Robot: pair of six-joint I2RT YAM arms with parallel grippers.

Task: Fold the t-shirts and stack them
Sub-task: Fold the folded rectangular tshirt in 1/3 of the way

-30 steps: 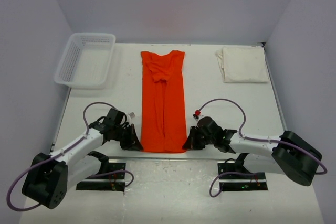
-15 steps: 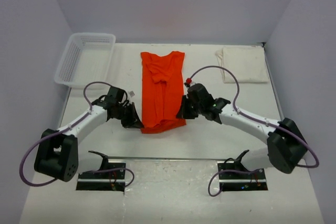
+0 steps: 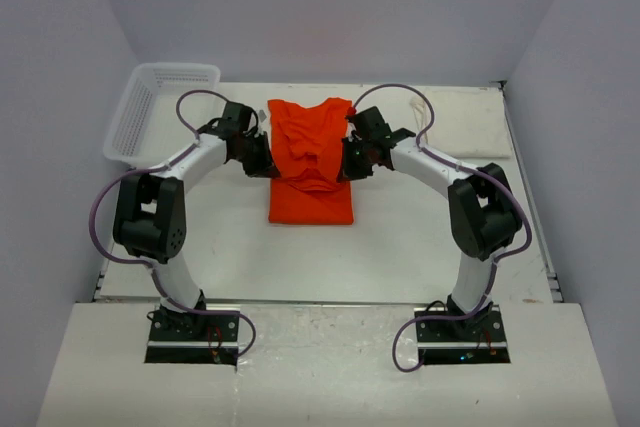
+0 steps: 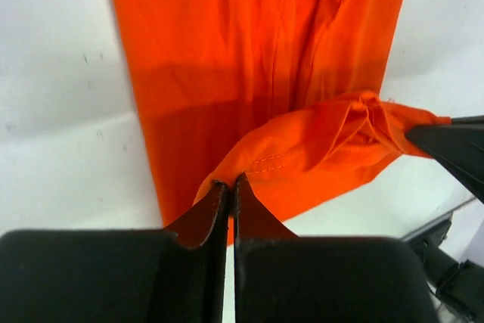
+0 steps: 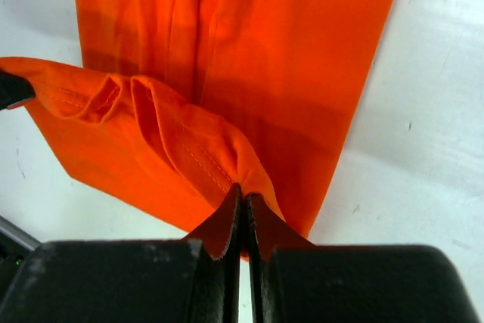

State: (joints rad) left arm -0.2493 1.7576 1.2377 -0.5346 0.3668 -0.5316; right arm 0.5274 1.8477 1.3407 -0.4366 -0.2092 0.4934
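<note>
The orange-red t-shirt [image 3: 310, 192] lies in the middle of the table, folded into a narrow strip, with its near hem lifted and doubled back over the upper half. My left gripper [image 3: 268, 169] is shut on the hem's left corner, as the left wrist view [image 4: 231, 181] shows. My right gripper [image 3: 345, 169] is shut on the hem's right corner, as the right wrist view [image 5: 243, 191] shows. The hem [image 4: 333, 141] hangs bunched between the two grippers, a little above the shirt. The cream-white t-shirt [image 3: 470, 119] lies folded at the back right, partly behind my right arm.
A white lattice basket [image 3: 150, 117] stands at the back left corner. Both arms reach far forward, their cables looping above the shirt's collar [image 3: 310, 107]. The table's side walls stand close on the left and right.
Both grippers have carried the shirt's near hem away from the bases toward the collar. The shirt now lies doubled, about two thirds as long as before.
</note>
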